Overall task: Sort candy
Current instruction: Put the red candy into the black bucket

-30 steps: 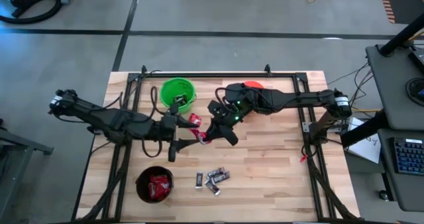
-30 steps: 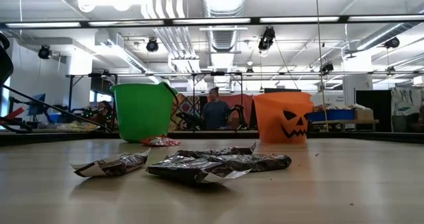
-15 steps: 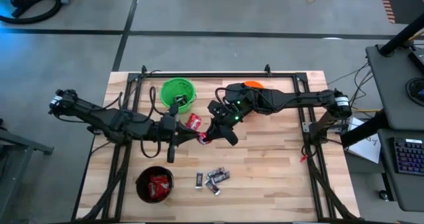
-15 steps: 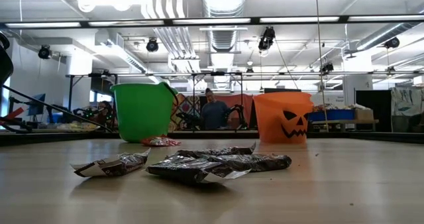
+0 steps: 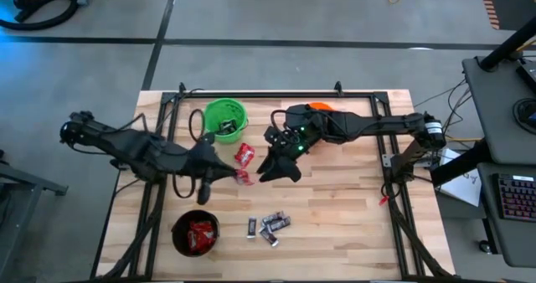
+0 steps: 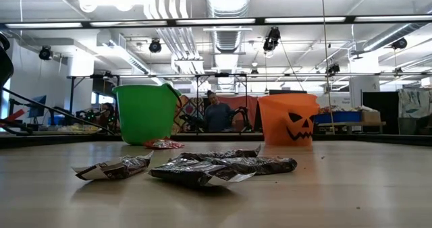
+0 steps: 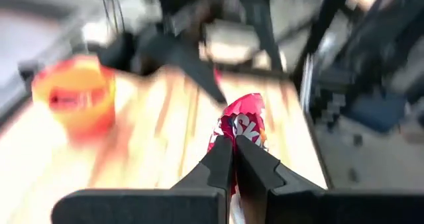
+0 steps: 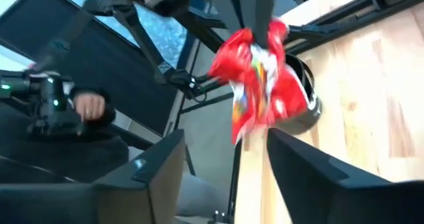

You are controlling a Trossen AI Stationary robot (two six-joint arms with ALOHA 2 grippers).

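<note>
- Right now we see the left end effector (image 5: 238, 177) over mid-bench, clenched on a red packet (image 7: 240, 121); in the left wrist view its fingers (image 7: 222, 159) pinch the packet's lower edge.
- The right end effector (image 5: 270, 171) sits just beside it, fingers spread and let go; in the right wrist view the packet (image 8: 262, 85) hangs beyond the gap, touching neither of its fingers (image 8: 158, 161).
- A second red packet (image 5: 244, 154) lies on the bench (image 5: 335, 199) between the green bucket (image 5: 224, 120) and the two end effectors.
- Black-silver bars (image 5: 270, 226) lie in a small cluster near the front edge; the low view shows them (image 6: 202, 167) flat on the wood.
- The black bucket (image 5: 195, 233) at front left holds more red packets (image 5: 198, 235).
- The orange bucket (image 5: 319, 109) sits at the back, mostly hidden under the right arm; the low view shows its pumpkin face (image 6: 289, 119).
- A person (image 6: 217, 113) shows in the room behind the bench.
</note>
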